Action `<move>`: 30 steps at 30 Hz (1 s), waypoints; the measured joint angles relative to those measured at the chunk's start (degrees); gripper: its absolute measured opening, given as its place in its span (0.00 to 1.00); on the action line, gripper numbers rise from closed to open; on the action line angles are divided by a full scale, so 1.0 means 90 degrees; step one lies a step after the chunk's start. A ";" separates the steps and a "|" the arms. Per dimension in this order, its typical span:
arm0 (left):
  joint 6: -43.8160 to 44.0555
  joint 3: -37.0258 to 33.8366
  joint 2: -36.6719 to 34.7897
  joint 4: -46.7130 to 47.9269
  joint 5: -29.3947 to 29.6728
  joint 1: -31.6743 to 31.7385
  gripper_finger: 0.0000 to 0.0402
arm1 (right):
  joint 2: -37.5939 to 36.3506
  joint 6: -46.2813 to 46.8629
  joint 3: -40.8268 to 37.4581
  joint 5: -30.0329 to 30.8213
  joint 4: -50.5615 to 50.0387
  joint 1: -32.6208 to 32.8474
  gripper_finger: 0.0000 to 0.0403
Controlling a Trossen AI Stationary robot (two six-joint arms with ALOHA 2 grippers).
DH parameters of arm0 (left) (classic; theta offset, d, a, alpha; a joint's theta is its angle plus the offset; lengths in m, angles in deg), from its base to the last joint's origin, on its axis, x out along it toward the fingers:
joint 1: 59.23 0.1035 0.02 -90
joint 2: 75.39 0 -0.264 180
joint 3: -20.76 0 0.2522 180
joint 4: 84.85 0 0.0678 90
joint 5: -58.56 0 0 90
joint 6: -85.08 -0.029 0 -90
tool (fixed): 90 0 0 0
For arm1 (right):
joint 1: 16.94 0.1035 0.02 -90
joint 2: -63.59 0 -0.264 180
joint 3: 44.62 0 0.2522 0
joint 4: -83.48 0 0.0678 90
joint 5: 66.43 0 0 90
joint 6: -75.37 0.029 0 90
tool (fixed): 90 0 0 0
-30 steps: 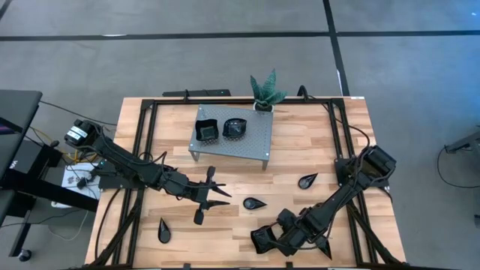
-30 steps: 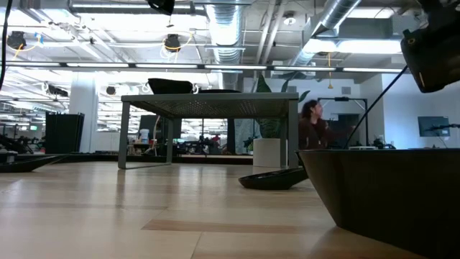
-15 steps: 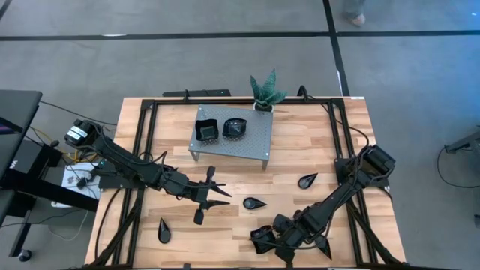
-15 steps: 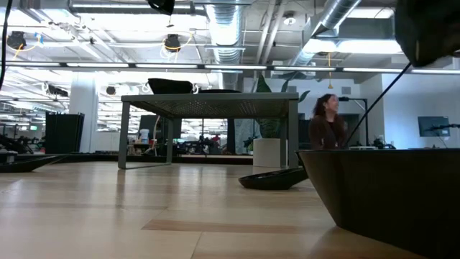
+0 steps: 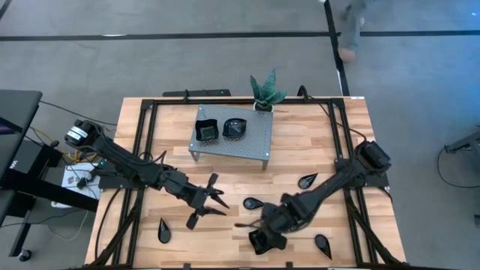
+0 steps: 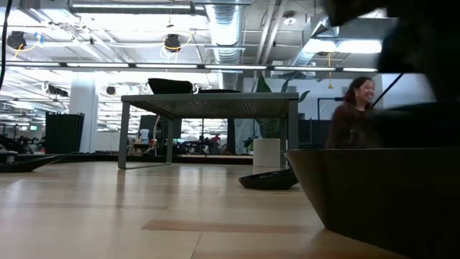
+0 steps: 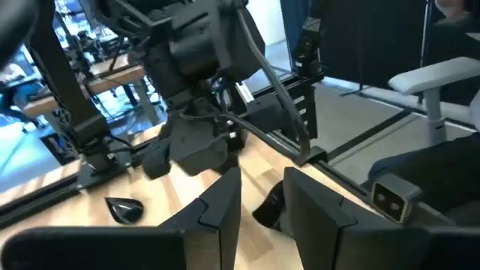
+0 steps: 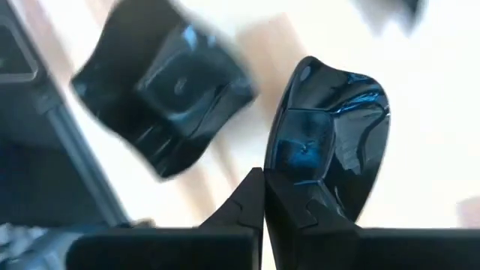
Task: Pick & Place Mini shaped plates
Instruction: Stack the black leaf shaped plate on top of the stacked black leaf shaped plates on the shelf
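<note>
Square plate | fills low view's lower right corner, cropped | person blurred

From overhead I count eight black dishes: four teardrop dishes, three square dishes and one roundish dish. I also count one metal stand, one potted plant and two arms. The low camera gives me one person behind the table.

Right pincer closed at table's front; left pincer parted.
</note>
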 joint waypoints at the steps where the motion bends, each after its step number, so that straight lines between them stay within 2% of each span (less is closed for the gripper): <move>1: -0.0018 0.0001 0.0050 -0.0063 -0.0002 0.0032 0.26 | 0.0000 -0.0223 0.0054 0.0135 -0.0049 -0.0107 0.00; 7: 0.0007 0.0001 0.0629 -0.0294 -0.0002 0.0264 0.31 | 0.0000 -0.1638 0.0208 0.0634 0.0210 -0.0822 0.00; 12: 0.0022 0.0001 0.1232 -0.0710 0.0084 0.0494 0.35 | 0.0000 -0.2351 0.0299 0.0647 0.0270 -0.1258 0.00; 20: 0.0488 0.0004 0.1616 -0.1129 0.0267 0.0939 0.36 | 0.0000 -0.3240 0.0473 0.0633 0.0250 -0.1507 0.00; 24: 0.0476 0.0001 0.1398 -0.1100 0.0320 0.0874 0.36 | 0.0000 -0.3598 0.0835 0.0880 -0.0092 -0.1551 0.00; 30: 0.0452 -0.0001 0.0133 -0.0269 0.1470 0.0412 0.36 | 0.0000 -0.3863 0.1689 0.1828 -0.1306 -0.1510 0.00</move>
